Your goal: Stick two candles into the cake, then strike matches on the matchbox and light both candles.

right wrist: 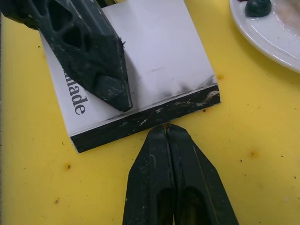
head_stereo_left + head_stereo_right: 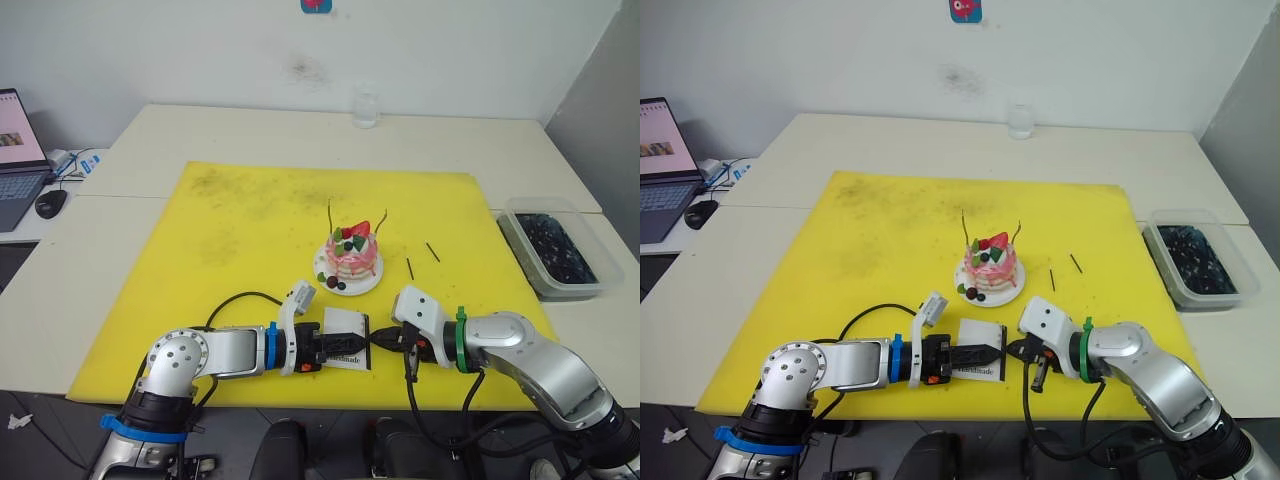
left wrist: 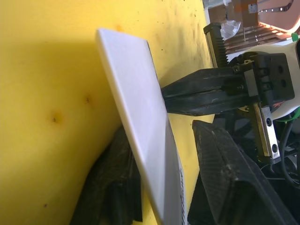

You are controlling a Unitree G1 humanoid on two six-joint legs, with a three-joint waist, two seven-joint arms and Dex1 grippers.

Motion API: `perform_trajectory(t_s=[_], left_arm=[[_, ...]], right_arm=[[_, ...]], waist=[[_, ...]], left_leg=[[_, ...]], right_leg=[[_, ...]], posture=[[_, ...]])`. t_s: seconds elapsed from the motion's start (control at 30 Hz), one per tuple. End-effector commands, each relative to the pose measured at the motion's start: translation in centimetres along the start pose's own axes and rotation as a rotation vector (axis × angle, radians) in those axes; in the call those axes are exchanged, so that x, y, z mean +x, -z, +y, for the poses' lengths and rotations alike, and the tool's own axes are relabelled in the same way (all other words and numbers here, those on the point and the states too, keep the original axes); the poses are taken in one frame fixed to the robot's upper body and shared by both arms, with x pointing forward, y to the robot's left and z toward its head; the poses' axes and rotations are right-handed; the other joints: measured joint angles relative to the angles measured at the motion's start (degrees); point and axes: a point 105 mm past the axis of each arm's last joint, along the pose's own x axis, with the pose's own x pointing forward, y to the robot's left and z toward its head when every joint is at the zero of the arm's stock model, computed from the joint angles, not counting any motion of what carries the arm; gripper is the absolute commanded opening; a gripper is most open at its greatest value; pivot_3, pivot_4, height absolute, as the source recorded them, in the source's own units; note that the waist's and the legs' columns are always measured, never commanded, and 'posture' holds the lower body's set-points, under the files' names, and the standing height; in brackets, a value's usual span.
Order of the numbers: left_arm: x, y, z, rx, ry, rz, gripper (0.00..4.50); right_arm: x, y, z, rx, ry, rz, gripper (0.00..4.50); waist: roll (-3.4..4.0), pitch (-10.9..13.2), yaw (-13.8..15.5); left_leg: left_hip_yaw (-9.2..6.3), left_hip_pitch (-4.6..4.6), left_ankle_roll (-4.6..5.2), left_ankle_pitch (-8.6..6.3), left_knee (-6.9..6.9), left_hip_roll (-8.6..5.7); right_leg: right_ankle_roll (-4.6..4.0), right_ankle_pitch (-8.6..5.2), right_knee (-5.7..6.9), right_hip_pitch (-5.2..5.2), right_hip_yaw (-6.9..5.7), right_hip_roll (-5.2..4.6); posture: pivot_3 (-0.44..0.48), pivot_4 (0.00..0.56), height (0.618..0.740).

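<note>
The left gripper (image 2: 335, 348) clamps the matchbox (image 1: 136, 70) between its two ridged black fingers, holding it at the near edge of the yellow mat (image 2: 250, 230). The right gripper (image 1: 165, 129) is pressed shut, its tips meeting the box's scuffed black striking strip; whether a match sits between them I cannot tell. The box is flat, white and smooth, with black lettering. Just beyond stands the cake (image 2: 352, 252) — pink and white layers, strawberry on top — on a white plate (image 2: 372, 282), with two thin curved candles (image 2: 330, 214) stuck in it. Two short dark matches (image 2: 432, 252) lie to its right.
</note>
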Motion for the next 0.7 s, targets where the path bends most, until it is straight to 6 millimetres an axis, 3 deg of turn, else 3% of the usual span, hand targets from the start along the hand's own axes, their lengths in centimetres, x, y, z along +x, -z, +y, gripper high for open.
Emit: perform_trajectory(t_s=[0.03, 0.1, 0.13, 0.27, 0.43, 0.7], left_arm=[[-0.1, 0.2, 1.1, -0.02, -0.053, -0.006, 0.73], [-0.1, 0.2, 1.3, -0.008, -0.067, -0.007, 0.11], [-0.1, 0.2, 1.3, -0.006, -0.07, -0.009, 0.05], [0.0, 0.3, 1.3, 0.001, -0.07, -0.008, 0.05], [0.0, 0.4, 0.6, 0.027, -0.034, -0.018, 0.05], [-2.3, -1.0, -3.5, 0.2, 0.141, -0.154, 0.05]], right_arm=[[0.1, -0.6, 0.6, -0.014, -0.027, -0.016, 0.0], [0.0, -0.6, 0.6, -0.002, -0.026, -0.014, 0.0], [0.0, -0.6, 0.5, 0.004, -0.014, -0.014, 0.0], [-0.2, -0.9, 0.2, 0.014, 0.015, -0.031, 0.0], [-2.2, -1.5, -0.5, -0.008, 0.067, -0.068, 0.0], [-6.1, -3.1, -2.1, -0.006, 0.256, -0.184, 0.0]], waist=[[0.0, 0.0, 0.0], [0.0, 0.0, 0.0], [0.0, 0.0, 0.0], [0.0, 0.0, -0.01], [0.0, 0.0, 0.02], [-0.01, 0.02, -0.03]], left_leg=[[0.0, 0.0, 0.0, 0.0, 0.0, 0.0], [0.0, 0.0, 0.0, 0.0, -0.01, 0.01], [-0.01, 0.0, 0.0, 0.0, -0.01, 0.01], [-0.03, 0.01, 0.0, 0.0, -0.01, 0.01], [0.0, 0.0, 0.0, 0.0, -0.01, -0.01], [-0.03, -0.09, -0.02, -0.01, -0.13, 0.03]], right_leg=[[0.0, 0.0, 0.0, 0.0, 0.0, 0.0], [0.0, 0.0, 0.0, 0.0, 0.0, 0.0], [0.0, 0.0, 0.0, 0.0, -0.01, 0.0], [0.0, 0.0, 0.0, 0.01, -0.02, 0.0], [-0.05, -0.03, -0.03, 0.0, 0.01, -0.03], [-0.13, -0.08, -0.06, -0.09, -0.07, -0.01]], posture=[[0.0, 0.15, 0.74], [0.0, 0.15, 0.74], [0.0, 0.15, 0.74], [0.0, 0.15, 0.74], [0.0, 0.15, 0.74], [0.0, 0.15, 0.74]])
